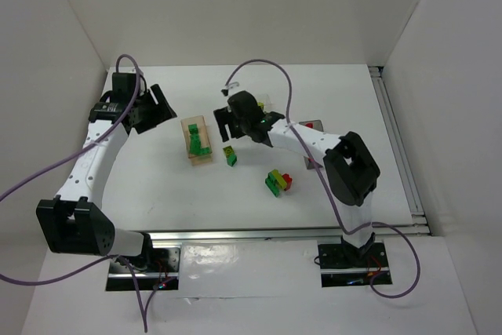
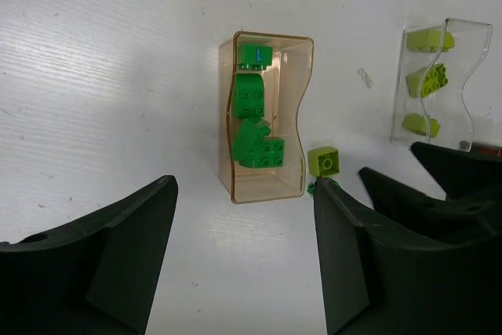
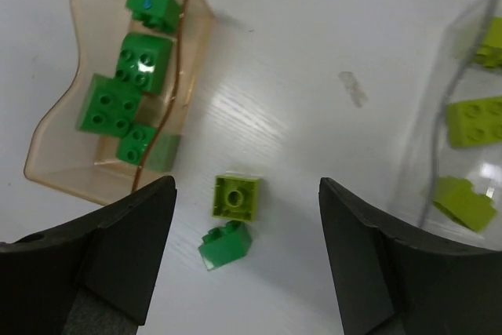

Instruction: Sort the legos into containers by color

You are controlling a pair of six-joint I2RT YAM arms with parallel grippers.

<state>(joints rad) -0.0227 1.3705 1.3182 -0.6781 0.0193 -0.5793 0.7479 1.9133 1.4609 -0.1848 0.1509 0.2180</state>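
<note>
1. Left gripper hung spread wide near the peach tray of green bricks.
2. Right gripper hung spread over a lime brick and a loose green brick, with open table around them.
3. Clear tray ran past the view's right edge.

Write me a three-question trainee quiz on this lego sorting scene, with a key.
1. True or false: the peach tray holds only dark green bricks.
2. Which bricks lie in the clear tray? A) red bricks B) lime bricks C) dark green bricks
3. Fill in: the right gripper, above two loose bricks, is ____ (open or shut).
Key: 1 true; 2 B; 3 open.
</note>
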